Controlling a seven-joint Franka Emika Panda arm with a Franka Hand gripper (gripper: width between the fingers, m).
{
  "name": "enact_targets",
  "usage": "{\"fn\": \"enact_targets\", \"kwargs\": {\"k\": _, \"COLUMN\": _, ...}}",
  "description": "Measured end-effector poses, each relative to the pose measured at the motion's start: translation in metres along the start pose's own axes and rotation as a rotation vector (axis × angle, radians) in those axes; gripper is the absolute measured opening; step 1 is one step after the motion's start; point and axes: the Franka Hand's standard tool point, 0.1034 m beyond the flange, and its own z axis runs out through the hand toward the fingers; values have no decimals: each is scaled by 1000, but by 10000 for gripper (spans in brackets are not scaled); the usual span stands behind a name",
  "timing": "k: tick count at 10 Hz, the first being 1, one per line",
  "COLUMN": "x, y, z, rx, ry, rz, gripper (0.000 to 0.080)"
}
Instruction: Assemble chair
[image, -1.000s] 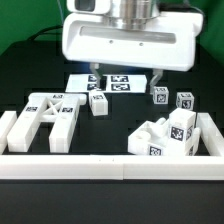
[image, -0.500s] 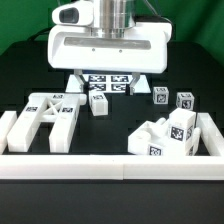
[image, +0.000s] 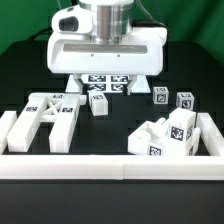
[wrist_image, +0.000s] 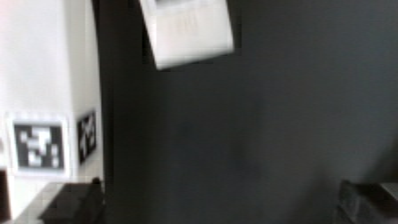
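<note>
exterior view: the gripper (image: 110, 80) hangs at twelve o'clock of the black table (image: 115, 125), its broad white body above the marker board (image: 122, 88), which lies flat just beneath with its tags showing between the two fingers. the claw is released: the jaws stand spread wide, one finger near each end of the board, and nothing is caught between them. the chair lies in loose white parts around the table. the x-braced frame (image: 45, 115) lies flat at nine o'clock, close to the border rail (image: 110, 166). a small block (image: 99, 103) with a tag on top stands just at five o'clock of the frame's far corner, near the board's front edge. two tagged cubes (image: 160, 96) stand side by side but apart at two o'clock, clear of the claw. a heap of parts (image: 165, 135) sits at four o'clock, its tagged blocks leaning on each other, a small gap from the rail's side wall. wrist view: the dark fingertips (wrist_image: 71, 200) show at the picture's edge with bare black table between them, which agrees with an empty claw. a white tagged piece (wrist_image: 45, 90) and a pale blurred slab (wrist_image: 191, 32) are also seen; which parts they are i cannot tell.
</note>
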Motion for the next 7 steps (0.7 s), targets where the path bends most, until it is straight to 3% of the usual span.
{"fn": "enact_targets", "kwargs": {"k": 2, "x": -9, "y": -1, "z": 5, "rx": 18, "ry": -139, "rz": 7, "gripper": 649}}
{"fn": "enact_targets", "kwargs": {"k": 5, "x": -8, "y": -5, "z": 9, "rx": 37, "ry": -309, "rz": -1, "gripper": 649}}
{"fn": "enact_targets", "kwargs": {"k": 6, "x": -14, "y": -3, "z": 9, "rx": 45, "ry": -391, "rz": -33, "gripper": 649}}
{"fn": "enact_targets", "kwargs": {"k": 7, "x": -11, "y": 4, "z": 9, "rx": 37, "ry": -446, "rz": -58, "gripper": 649}}
